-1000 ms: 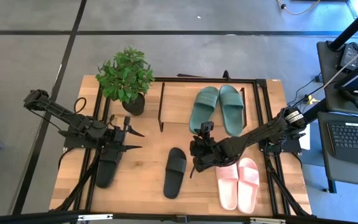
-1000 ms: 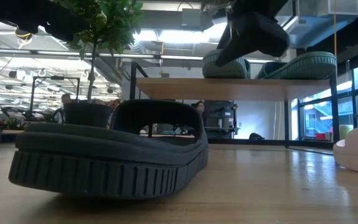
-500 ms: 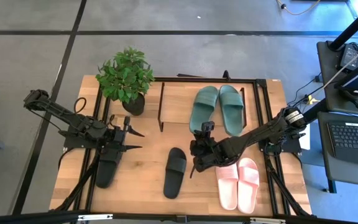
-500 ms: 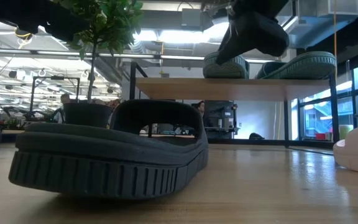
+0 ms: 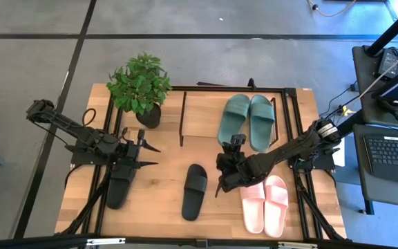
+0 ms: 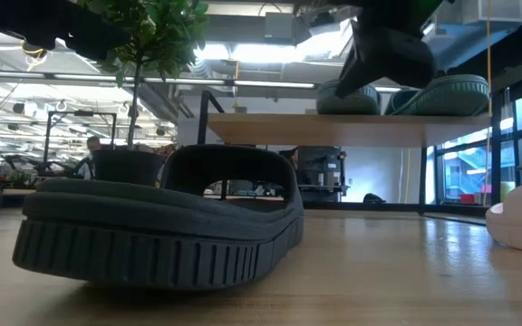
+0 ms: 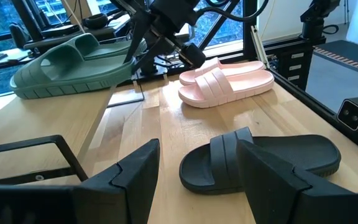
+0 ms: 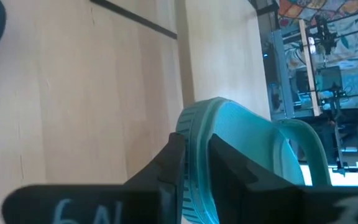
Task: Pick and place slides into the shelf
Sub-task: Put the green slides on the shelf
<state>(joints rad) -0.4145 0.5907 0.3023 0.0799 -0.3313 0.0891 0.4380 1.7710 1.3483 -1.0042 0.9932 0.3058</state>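
The shelf [image 5: 202, 114] stands at the table's far middle, with the dark green pair [image 5: 235, 119] [image 5: 260, 121] lying on its top board. My right gripper [image 5: 231, 146] is at the near end of the left green slide [image 8: 241, 149], shut on it. One black slide [image 5: 195, 191] lies at the table's middle; the other [image 5: 119, 187] lies under my left arm. The pink pair [image 5: 264, 202] lies near right. My left gripper [image 5: 148, 156] hangs open above the table left of centre, touching nothing, and faces the middle black slide [image 7: 260, 163]. My right gripper pinches the left green slide's sole rim at its near end [image 8: 197, 134], one finger [image 8: 171, 168] on each side of the ribbed edge. It comes from the near side, slanting down. The slide lies flat on the shelf's top board [image 6: 333, 129].
A potted plant [image 5: 141, 88] stands at the shelf's left. Black metal frame rails run along the table's left and right sides [image 5: 290, 124]. Bare tabletop [image 5: 157, 187] shows between the two black slides. A desk with a laptop [image 5: 391, 155] stands beyond the right edge.
My right gripper has moved a little toward the table's right edge. The shelf, with both green slides on it, has slid the same way; the left green slide now lies straighter. My left arm has kept still.
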